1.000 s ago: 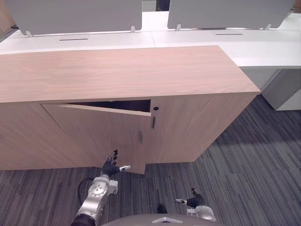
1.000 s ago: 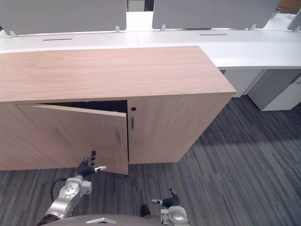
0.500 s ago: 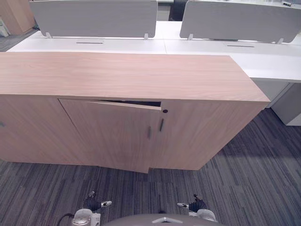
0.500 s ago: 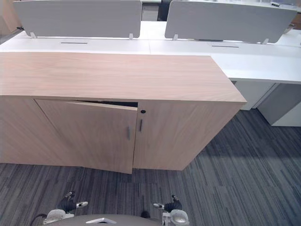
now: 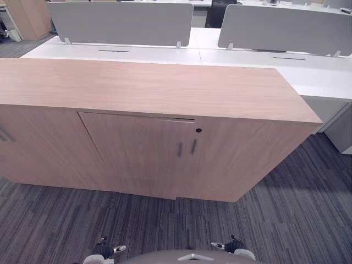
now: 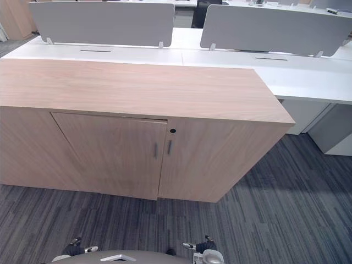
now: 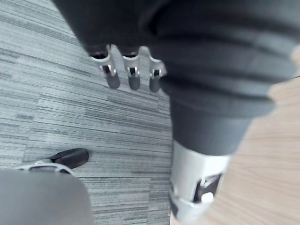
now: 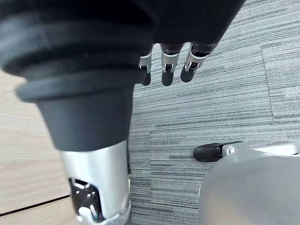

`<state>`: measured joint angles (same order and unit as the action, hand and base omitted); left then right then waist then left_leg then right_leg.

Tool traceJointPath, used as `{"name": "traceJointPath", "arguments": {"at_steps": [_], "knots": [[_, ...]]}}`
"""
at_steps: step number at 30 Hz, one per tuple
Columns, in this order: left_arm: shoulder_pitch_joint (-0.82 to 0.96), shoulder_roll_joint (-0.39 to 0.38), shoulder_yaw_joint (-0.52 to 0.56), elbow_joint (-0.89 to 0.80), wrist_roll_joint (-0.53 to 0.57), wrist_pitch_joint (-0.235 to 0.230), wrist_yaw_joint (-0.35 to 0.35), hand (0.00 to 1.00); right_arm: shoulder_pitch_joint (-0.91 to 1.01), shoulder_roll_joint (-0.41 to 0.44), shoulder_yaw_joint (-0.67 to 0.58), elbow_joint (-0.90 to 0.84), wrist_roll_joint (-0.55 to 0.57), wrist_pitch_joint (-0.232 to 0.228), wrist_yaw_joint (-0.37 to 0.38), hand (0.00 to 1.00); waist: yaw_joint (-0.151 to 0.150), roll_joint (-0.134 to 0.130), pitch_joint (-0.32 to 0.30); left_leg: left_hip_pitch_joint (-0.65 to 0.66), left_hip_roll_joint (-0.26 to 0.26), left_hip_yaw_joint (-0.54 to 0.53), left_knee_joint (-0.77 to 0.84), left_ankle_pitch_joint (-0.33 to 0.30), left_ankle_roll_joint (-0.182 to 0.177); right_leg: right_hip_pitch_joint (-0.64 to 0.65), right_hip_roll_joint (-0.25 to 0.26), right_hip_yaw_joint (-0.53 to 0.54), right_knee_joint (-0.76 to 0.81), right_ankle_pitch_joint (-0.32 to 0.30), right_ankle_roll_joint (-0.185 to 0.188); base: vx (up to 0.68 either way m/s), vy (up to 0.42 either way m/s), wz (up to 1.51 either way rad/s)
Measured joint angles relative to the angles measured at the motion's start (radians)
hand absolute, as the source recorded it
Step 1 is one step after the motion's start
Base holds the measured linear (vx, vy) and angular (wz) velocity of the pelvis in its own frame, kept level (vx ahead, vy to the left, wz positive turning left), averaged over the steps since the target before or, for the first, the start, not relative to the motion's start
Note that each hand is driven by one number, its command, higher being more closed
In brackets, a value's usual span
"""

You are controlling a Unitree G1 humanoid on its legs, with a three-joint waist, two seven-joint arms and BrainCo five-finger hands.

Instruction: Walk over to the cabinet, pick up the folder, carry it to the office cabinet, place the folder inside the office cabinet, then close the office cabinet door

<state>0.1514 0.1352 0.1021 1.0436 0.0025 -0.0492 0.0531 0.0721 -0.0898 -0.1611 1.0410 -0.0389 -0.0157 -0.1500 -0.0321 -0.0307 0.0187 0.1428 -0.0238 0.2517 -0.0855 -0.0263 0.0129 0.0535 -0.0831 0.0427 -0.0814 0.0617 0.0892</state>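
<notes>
The wooden office cabinet [image 5: 154,88] stands in front of me, and its left door [image 5: 137,157] lies almost flush with the right door [image 5: 242,159]. Only a thin dark slit shows along the left door's top edge. Two slim handles [image 5: 186,148] sit side by side at the doors' meeting line, under a small keyhole [image 5: 198,130]. My left hand [image 5: 107,250] hangs low over the carpet, well short of the cabinet, open and empty, its fingers [image 7: 133,79] straight. My right hand [image 5: 231,245] hangs low on the other side, fingers [image 8: 166,75] relaxed, holding nothing.
White desks [image 5: 165,52] with grey divider panels [image 5: 121,22] run behind the cabinet. A white unit [image 5: 344,132] stands at the right edge. Grey striped carpet [image 5: 286,209] covers the floor between me and the cabinet.
The left door has swung from ajar to nearly shut. My left hand has dropped from near the door's lower edge to my side. The camera has shifted and now sees more of the desks.
</notes>
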Motion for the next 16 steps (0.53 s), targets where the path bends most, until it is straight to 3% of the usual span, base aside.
{"name": "traceJointPath", "arguments": {"at_steps": [16], "knots": [[-0.004,-0.001,0.005,0.0,0.0,0.0,-0.003,0.0,-0.008,-0.002,-0.009,0.008,-0.006,0.002,0.01,0.0,0.002,0.009,0.023,0.016,0.005,0.003,0.0,-0.008,-0.002,0.015,0.005,0.0,0.001,-0.003,0.003,-0.01,-0.02,0.0]]}}
